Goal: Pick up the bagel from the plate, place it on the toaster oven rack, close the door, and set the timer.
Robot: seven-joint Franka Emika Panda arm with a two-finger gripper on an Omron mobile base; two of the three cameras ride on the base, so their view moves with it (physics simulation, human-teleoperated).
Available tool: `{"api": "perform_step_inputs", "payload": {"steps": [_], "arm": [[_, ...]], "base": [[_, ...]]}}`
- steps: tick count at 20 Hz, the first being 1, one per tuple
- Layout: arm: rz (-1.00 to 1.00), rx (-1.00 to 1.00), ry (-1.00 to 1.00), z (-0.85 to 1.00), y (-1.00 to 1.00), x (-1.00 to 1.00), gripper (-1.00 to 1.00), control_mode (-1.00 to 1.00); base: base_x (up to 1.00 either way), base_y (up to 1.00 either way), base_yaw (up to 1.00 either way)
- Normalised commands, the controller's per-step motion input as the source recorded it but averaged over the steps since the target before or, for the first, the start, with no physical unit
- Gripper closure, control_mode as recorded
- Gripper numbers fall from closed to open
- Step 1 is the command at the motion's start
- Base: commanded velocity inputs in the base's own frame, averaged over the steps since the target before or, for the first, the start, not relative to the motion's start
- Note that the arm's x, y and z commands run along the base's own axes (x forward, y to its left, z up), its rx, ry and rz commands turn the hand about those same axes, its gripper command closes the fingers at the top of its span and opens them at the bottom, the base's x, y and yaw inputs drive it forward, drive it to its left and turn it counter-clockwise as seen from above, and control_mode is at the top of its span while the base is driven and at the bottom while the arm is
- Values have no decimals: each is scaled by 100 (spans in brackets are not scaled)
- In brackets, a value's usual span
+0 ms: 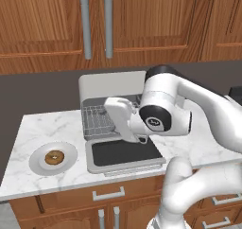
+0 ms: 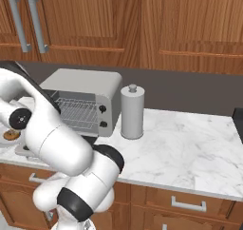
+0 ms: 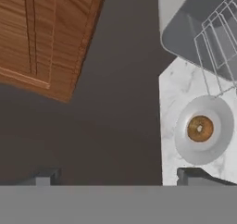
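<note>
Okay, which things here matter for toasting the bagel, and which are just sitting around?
For the job: bagel, plate, rack, oven door lying open, toaster oven.

Just sitting around: paper towel roll, wall cabinets, drawers under the counter.

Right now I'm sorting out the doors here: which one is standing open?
The toaster oven's glass door, folded down flat onto the counter before the rack. The wooden cabinet doors above are all shut.

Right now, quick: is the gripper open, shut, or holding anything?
Gripper: open, holding nothing; the bagel lies on the plate.
</note>
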Motion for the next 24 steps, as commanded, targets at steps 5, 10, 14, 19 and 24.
{"api": "perform_step_inputs", "payload": {"steps": [5, 10, 14, 19, 24], "arm": [[-26, -5, 14, 81, 15, -96, -100, -100], [-14, -6, -17, 100, 25, -91, -100, -100], [-3, 0, -6, 100, 39, -78, -100, -100], [0, -2, -23, 100, 43, -59, -100, -100], [6, 34, 33, 100, 35, -43, -100, -100]], "base": [[0, 0, 0], [0, 0, 0], [0, 0, 0], [0, 0, 0], [0, 0, 0]]}}
